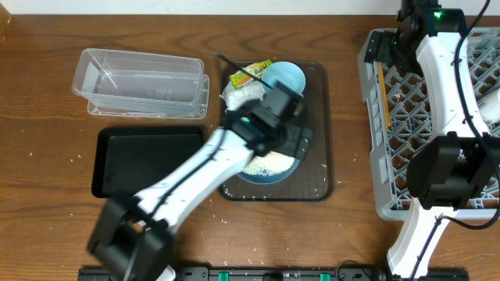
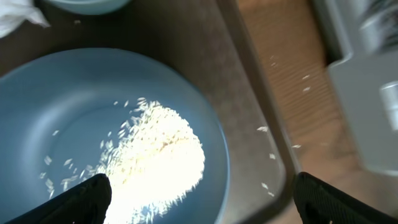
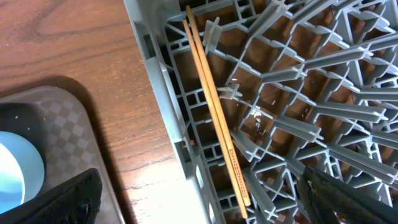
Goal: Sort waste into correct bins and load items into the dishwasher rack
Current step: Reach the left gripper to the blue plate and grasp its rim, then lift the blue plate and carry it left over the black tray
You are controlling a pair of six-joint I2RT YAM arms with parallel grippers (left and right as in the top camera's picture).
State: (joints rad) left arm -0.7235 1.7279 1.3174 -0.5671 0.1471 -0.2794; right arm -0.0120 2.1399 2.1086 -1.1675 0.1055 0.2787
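The left tool (image 2: 202, 196) is hovering over the dark blue plate (image 2: 62, 93), with its two fingers standing wide apart and holding nothing. A heap of white rice (image 2: 158, 155) is lying on the right part of this plate, under the tool. The plate is sitting on the brown tray (image 1: 319, 156) in the middle of the bench (image 1: 47, 218). A few loose grains are lying on the tray and on the wood beside it.

At the far end of the same tray, the light blue bowl (image 1: 285, 76) is standing. The yellow-green wrapper (image 1: 251, 72) and the crumpled napkin (image 1: 241, 95) are lying just left of it.

The clear tub (image 1: 141, 78) is resting at the far left of the bench. The black tray (image 1: 148, 156) is lying just near of it.

The grey rack (image 1: 406, 209) is occupying the right side. The right tool (image 3: 202, 193) is hanging above its far left corner, fully open and gripping nothing. The chopsticks (image 3: 214, 106) are lying together inside the rack, close along its left wall.
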